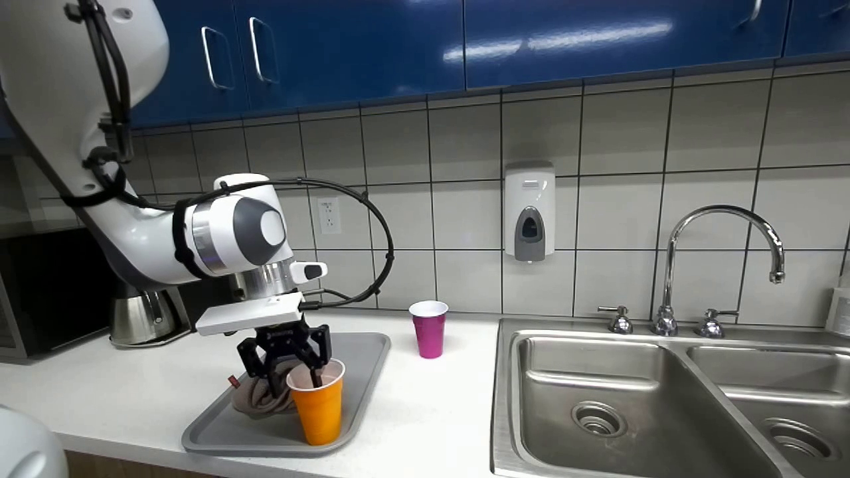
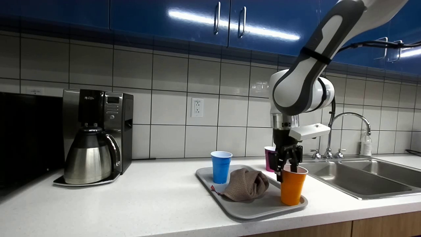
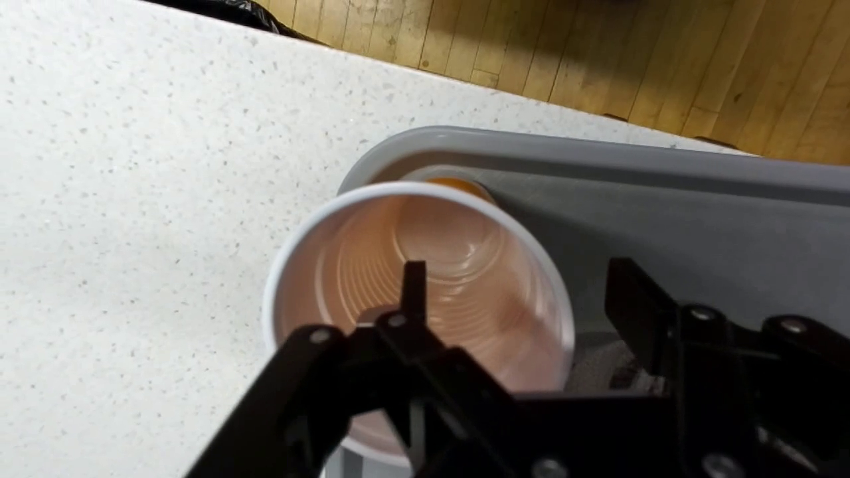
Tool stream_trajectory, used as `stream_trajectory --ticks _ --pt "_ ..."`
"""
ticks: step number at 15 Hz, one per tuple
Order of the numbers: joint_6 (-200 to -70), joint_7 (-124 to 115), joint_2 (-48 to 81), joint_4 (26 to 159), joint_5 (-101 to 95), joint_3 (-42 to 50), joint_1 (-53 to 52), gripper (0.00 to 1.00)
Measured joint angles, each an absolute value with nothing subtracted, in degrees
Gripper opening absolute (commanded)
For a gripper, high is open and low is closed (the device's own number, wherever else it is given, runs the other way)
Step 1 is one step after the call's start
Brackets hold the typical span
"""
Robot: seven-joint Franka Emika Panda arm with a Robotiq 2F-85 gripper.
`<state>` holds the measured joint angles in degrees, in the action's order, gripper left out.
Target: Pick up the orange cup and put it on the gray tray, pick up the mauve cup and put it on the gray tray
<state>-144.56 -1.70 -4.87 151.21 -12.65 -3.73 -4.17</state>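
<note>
The orange cup (image 1: pixel 319 415) stands on the gray tray (image 1: pixel 362 358), near a corner, so the first half of the task looks all but done. The hand (image 1: pixel 295 387) is spread apart, one finger inside that cup, one outside, and has yet to lift clear. The mauve cup (image 1: pixel 430 334) stands upright on the desk (image 1: pixel 431 425), between the tray and the sink (image 1: pixel 505 398), so its whole move is left to do.

The end effector (image 1: pixel 296 387) has one finger (image 1: pixel 316 378) inside the orange cup (image 1: pixel 320 418).
</note>
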Motion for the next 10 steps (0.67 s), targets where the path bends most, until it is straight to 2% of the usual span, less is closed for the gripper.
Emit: stream_trajectory --ticks 10 --pt "-144.45 -1.68 -8.32 151.19 -11.65 -3.6 -4.16 1.0"
